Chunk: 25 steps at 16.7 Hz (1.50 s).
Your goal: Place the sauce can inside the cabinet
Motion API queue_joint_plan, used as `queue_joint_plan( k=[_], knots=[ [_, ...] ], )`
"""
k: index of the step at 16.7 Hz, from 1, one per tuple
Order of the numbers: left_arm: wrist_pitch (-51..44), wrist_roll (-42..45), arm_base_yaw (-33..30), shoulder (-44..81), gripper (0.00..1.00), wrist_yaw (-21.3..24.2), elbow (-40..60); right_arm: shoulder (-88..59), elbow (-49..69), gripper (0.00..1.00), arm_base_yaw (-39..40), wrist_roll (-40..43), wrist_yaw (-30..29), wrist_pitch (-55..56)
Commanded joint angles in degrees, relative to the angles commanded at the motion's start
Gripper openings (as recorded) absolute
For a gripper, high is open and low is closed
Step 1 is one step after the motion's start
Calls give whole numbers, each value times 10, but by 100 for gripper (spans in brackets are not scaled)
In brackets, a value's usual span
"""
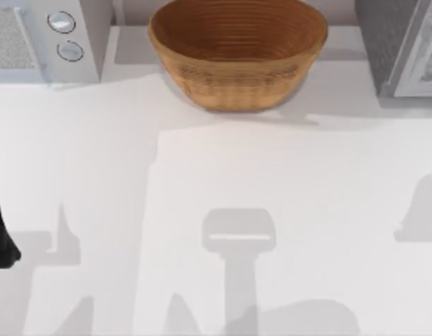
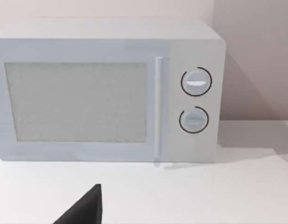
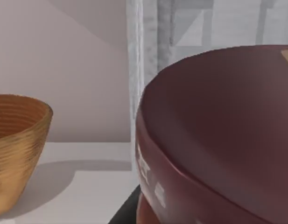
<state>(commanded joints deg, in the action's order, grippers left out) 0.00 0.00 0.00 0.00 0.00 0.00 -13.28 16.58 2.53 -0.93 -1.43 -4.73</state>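
Sauce can (image 3: pixel 218 135), maroon-topped, is seen very close in the right wrist view, with the grey speckled cabinet (image 3: pixel 158 46) just behind it and the woven basket (image 3: pixel 15 149) off to one side. Whether the right gripper is closed around the can cannot be told. From above, the cabinet (image 1: pixel 398 42) stands at the table's (image 1: pixel 201 210) far right, the basket (image 1: pixel 237 52) in the middle, the microwave (image 1: pixel 47 35) far left. The left arm (image 1: pixel 0 231) is parked at the left edge; its finger state cannot be told
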Motion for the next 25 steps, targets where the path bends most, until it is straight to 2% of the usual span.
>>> queue_joint_plan(
  k=[11, 15, 20, 25],
  knots=[
    [0, 0, 0, 0, 100, 0, 0, -412, 588, 0, 51, -11, -67, -160],
    [0, 0, 0, 0, 100, 0, 0, -539, 767, 0, 70, -8, -85, -209],
    [0, 0, 0, 0, 100, 0, 0, -632, 890, 0, 84, -1, -98, -245],
    [0, 0, 0, 0, 100, 0, 0, -642, 902, 0, 85, 0, -100, -249]
  ],
)
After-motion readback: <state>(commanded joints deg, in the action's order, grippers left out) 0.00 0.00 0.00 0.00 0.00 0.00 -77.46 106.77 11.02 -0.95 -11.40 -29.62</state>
